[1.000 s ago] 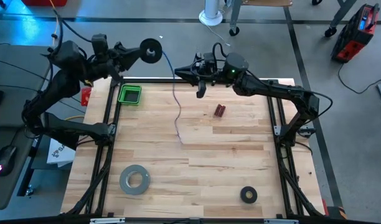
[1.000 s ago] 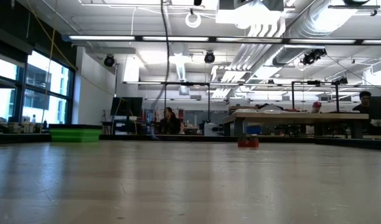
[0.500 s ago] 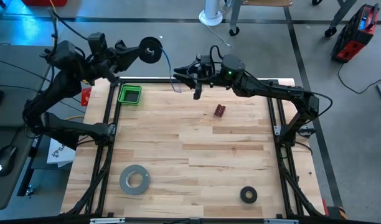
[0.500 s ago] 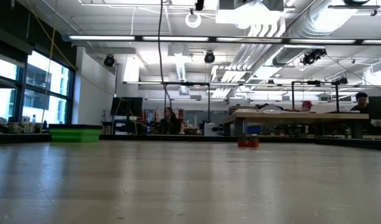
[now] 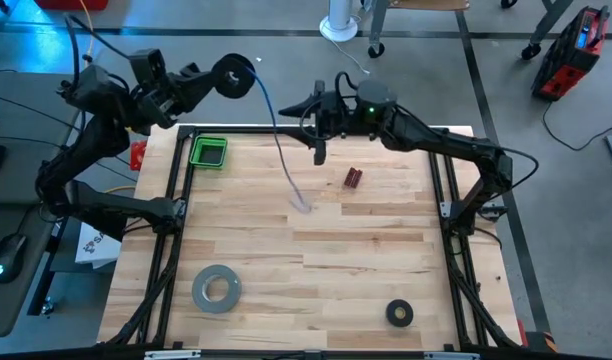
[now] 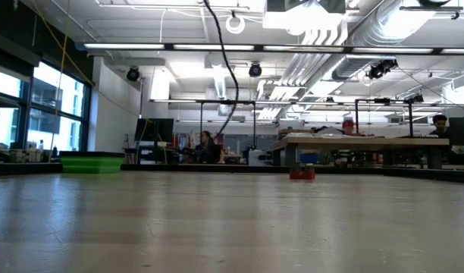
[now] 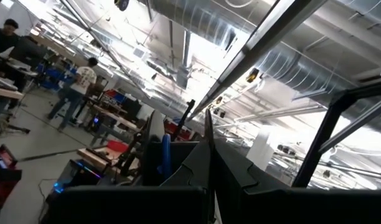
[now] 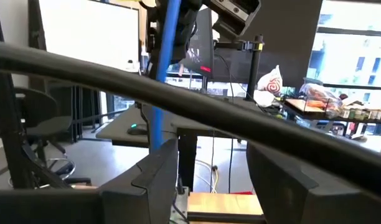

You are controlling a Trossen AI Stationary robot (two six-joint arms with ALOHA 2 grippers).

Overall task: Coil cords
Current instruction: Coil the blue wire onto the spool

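A small black round spool (image 5: 237,77) is held up beyond the table's far left corner, with my left gripper (image 5: 212,84) shut on it. The thin blue cord (image 5: 277,128) hangs from the spool in a slack curve. Its lower end (image 5: 302,204) hangs above the wooden table. In the low view the cord (image 6: 230,83) shows as a dark curved line. My right gripper (image 5: 294,108) stands open above the far edge, pointing at the spool. The cord (image 8: 162,93) passes just off one of its fingers, outside the gap (image 8: 212,152). My left gripper holds the spool at its fingers' free end, lifted clear of the table, flat face up in the high view. Its own fingers (image 7: 197,162) hide the place of contact. My right gripper: the cord runs past the outer side of one finger (image 8: 154,171); I cannot tell whether they touch.
A green bin (image 5: 209,151) sits at the far left corner. A small red-brown object (image 5: 353,178) lies right of centre. A grey tape roll (image 5: 217,288) and a black ring (image 5: 399,313) lie near the front edge. People stand in the room behind the table.
My right gripper has let go of the cord. The cord, drawn up off the table half a second ago, has dropped and swung. It now hangs free from the spool, with its lower end still clear of the table.
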